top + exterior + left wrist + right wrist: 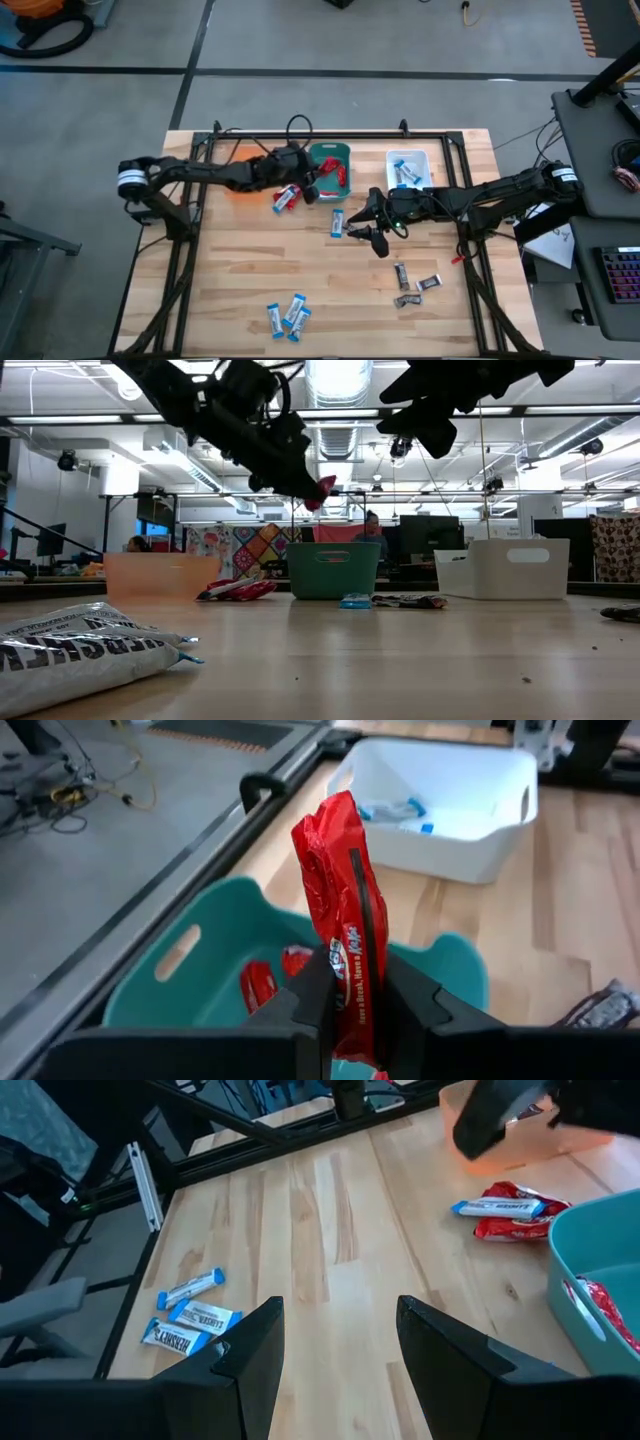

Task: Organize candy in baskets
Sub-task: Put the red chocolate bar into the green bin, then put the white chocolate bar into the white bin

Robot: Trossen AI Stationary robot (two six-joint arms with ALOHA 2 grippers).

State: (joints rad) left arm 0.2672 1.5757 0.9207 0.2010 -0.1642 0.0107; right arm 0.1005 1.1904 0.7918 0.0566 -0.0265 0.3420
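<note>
My left gripper [358,982] is shut on a red candy bar [345,910] and hovers over the near rim of the teal basket [329,152], which holds red bars [264,985]. The low view shows that bar [322,491] high above the teal basket [333,569]. The white basket [408,168] holds blue-and-white bars. The orange basket [238,186] lies mostly under the left arm. My right gripper [363,226] is open in the air at the table's middle, beside a blue bar [338,222]. Loose red and blue bars [285,197] lie on the table. My left gripper pinches the red candy bar between its two fingers [312,1000], at the bar's lower part [352,978]. Most of the wrapper sticks out past the fingertips. The bar is lifted clear, above the teal basket.
Several dark grey bars [415,284] lie near the right front and several blue-and-white ones [288,315] near the front edge. A grey wrapper [80,645] lies close to the low camera. A black frame [300,135] runs around the table's edges. Bare wood lies between the piles.
</note>
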